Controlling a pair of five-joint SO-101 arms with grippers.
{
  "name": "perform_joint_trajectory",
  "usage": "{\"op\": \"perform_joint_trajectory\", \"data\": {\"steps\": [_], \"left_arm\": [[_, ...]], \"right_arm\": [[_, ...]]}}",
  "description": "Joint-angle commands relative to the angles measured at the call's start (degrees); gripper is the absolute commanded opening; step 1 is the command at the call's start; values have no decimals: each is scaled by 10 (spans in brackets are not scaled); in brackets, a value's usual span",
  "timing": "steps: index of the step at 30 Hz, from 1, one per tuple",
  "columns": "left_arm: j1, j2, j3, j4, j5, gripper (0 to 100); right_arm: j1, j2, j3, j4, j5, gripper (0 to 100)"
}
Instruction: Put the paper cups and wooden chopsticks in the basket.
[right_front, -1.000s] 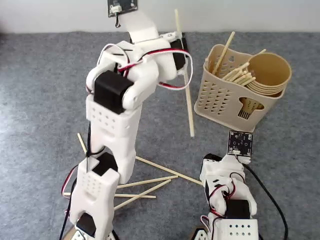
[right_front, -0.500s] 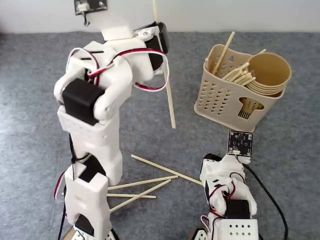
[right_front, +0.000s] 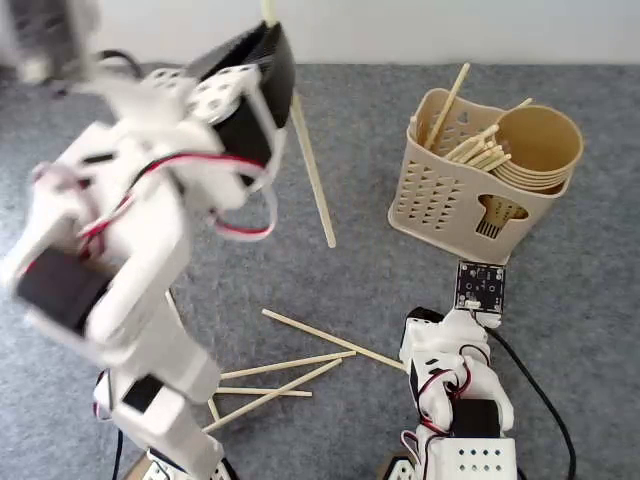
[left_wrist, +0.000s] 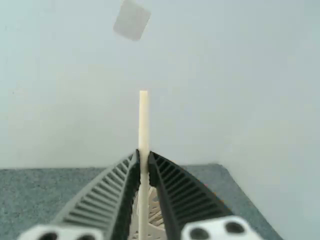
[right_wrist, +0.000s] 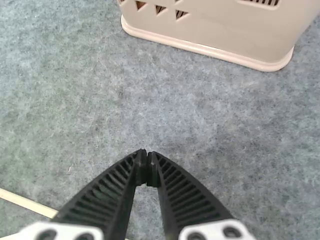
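The beige slotted basket (right_front: 440, 195) stands on the grey bench (right_front: 580, 340) at the far right. A nested stack of paper cups (right_front: 540, 150) fills its right part. A bundle of wooden chopsticks (right_front: 480, 152) leans across the middle beside the cups, and one more stick (right_front: 452, 98) pokes up out of its far left corner. To the left of the basket the left arm (right_front: 130, 240) is raised high, its jaws pinching a single chopstick (right_front: 312, 182). That stick hangs tilted, its lower end pointing down at the bench between the arm and the basket, and the high view does not settle whether it touches the surface. Four loose chopsticks (right_front: 300, 362) lie fanned out on the near part of the bench, between the bases of the two arms, and a fifth, longer one (right_front: 330, 340) slants across just beyond them. The right arm (right_front: 455, 385) sits low at the near right, just in front of the basket. The left wrist view adds the grip itself: the ridged jaws are clamped on the stick, which rises past their tips against a pale wall. The right wrist view shows the right jaws pressed together with nothing between them, low over the bench and facing the basket's base, with an end of a loose chopstick beside them on the surface.
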Motion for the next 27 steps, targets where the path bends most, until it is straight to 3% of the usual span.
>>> {"op": "perform_joint_trajectory", "data": {"steps": [1,10,19,22,27], "left_arm": [[-5,-62,-38,13,-6,12],[-5,-174,19,13,-48,12],[-1,-398,373,3,-47,12],[-4,-463,495,-53,-47,12],[-1,-574,727,-223,-47,12]], "right_arm": [[4,-13,7,3,0,9],[4,-13,7,3,0,9],[4,-13,7,3,0,9],[4,-13,7,3,0,9],[4,-13,7,3,0,9]]}}
